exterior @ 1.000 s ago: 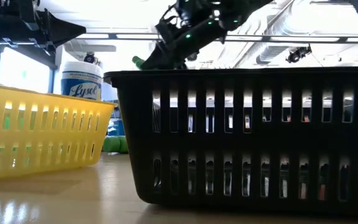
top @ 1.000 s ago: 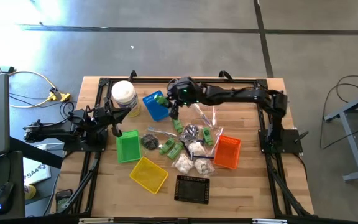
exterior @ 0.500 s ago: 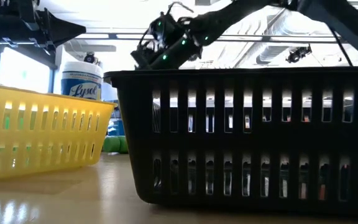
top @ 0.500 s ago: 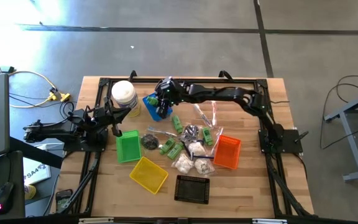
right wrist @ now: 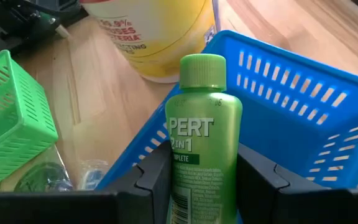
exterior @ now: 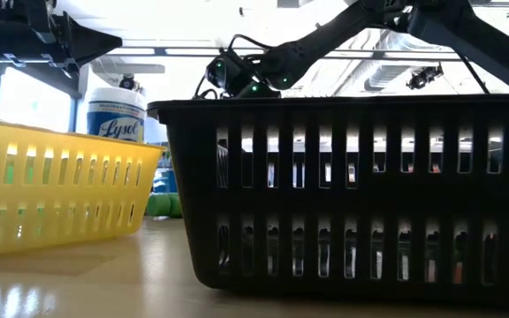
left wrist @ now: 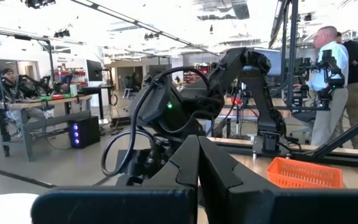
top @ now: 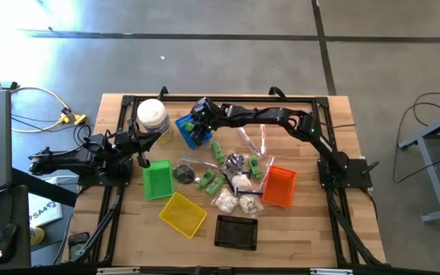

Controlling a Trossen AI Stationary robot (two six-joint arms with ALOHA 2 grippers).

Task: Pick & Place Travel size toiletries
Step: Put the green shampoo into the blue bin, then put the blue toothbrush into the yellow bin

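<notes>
My right gripper [right wrist: 204, 175] holds a small green bottle [right wrist: 201, 124] and hangs over the blue basket [right wrist: 291, 106] at the table's far middle [top: 198, 127]. More travel size toiletries [top: 231, 174] lie in a heap on the table's middle: green bottles, white packets, clear-wrapped sticks. My left gripper [left wrist: 197, 168] rests shut with nothing in it at the table's left [top: 139, 147]. My right gripper pinches the green bottle's lower body [right wrist: 180, 180] between its two fingers [right wrist: 157, 174], one on each side. The fingers slant down from the table's right and lie along the bottle. Its cap [right wrist: 202, 68] points ahead over the blue basket's inside; the bottle's lower end is hidden.
A big white jar [top: 152, 116] stands just left of the blue basket. A green basket [top: 156, 180], a yellow one [top: 182, 214], a black one [top: 235, 231] and an orange one [top: 279, 186] lie around the heap. Dark frame rails run along the table's far edge and sides.
My right gripper has gone toward the table's left edge and down with the green bottle, from beside the blue basket to over it, rolling a little on the way. The bottle stays in its fingers.
</notes>
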